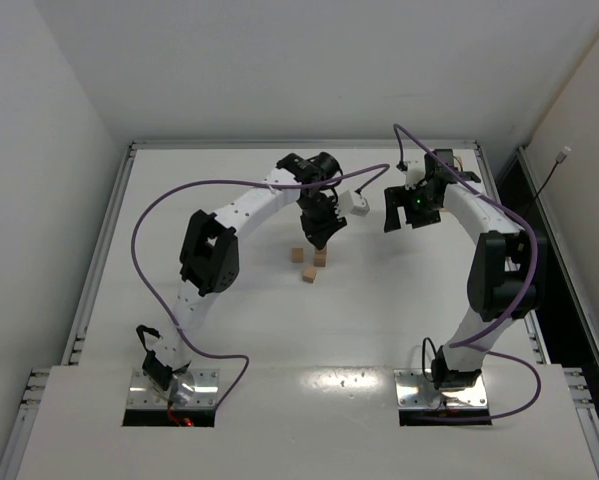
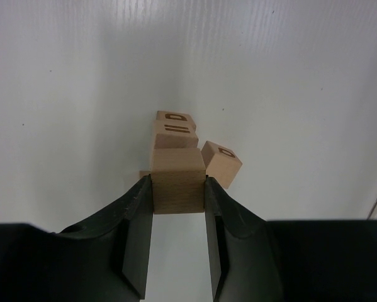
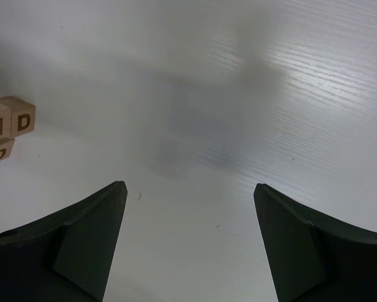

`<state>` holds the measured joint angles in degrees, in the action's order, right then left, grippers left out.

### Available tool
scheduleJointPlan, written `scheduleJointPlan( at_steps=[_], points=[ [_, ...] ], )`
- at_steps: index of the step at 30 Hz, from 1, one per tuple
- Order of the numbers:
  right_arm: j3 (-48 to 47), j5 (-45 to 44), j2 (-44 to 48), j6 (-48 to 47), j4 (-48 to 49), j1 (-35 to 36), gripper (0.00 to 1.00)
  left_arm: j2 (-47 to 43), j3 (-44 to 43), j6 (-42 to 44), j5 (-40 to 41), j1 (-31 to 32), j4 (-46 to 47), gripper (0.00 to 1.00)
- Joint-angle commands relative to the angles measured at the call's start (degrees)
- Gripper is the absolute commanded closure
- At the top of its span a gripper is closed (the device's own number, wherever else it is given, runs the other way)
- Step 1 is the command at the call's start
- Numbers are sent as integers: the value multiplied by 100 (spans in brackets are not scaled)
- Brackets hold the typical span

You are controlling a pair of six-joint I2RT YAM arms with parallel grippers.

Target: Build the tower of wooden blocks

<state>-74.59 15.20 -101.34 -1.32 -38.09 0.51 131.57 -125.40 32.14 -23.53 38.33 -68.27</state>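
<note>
Found a plain wood block (image 2: 177, 173) clamped between the two black fingers of the left gripper (image 2: 179, 189), low centre of the left wrist view. Noted two lettered blocks in line directly beyond it: the II block (image 2: 174, 136), then the D block (image 2: 174, 117) higher in the frame. Noted the O block (image 2: 221, 162) just right of those two, tilted (one corner toward the camera). Cannot confirm from these angles whether any block rests on another. Located the whole group, in the top external view, near the centre of the white table (image 1: 229, 330), at the tip of the left arm. Recorded the right gripper (image 3: 188, 214) with fingers spread wide over bare table. Saw the same lettered blocks at the far left edge of the right wrist view, well apart from those fingers.
</note>
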Motion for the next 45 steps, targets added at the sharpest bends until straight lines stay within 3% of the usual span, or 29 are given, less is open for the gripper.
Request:
scheduleJointPlan(
  at_steps=[1, 13, 18, 26, 27, 39, 40, 43, 45],
  points=[
    [-179, 106, -35, -52, 64, 28, 20, 44, -28, -76, -55, 26, 42, 100],
    [-179, 106, -88, -52, 64, 28, 20, 150, -28, -129, -55, 79, 95, 89],
    [-179, 106, -88, -52, 64, 28, 20, 150, -28, -129, -55, 79, 95, 70],
    [-179, 106, -88, -52, 64, 28, 20, 150, -28, -191, -3, 79, 95, 55],
    [-179, 106, -88, -52, 64, 28, 20, 150, -28, -191, -3, 79, 95, 48],
    [-126, 106, -88, -52, 117, 28, 20, -710, 33, -384, 120, 79, 340, 44],
    [-126, 106, -88, -52, 117, 28, 20, -972, 147, -454, 199, 18, 341, 32],
    [-126, 106, -88, -52, 117, 28, 20, -1378, 393, -525, 218, -61, 481, 9],
    [-126, 106, -35, -52, 117, 28, 20, -1739, 508, -577, -27, -211, 481, 1]
  ],
)
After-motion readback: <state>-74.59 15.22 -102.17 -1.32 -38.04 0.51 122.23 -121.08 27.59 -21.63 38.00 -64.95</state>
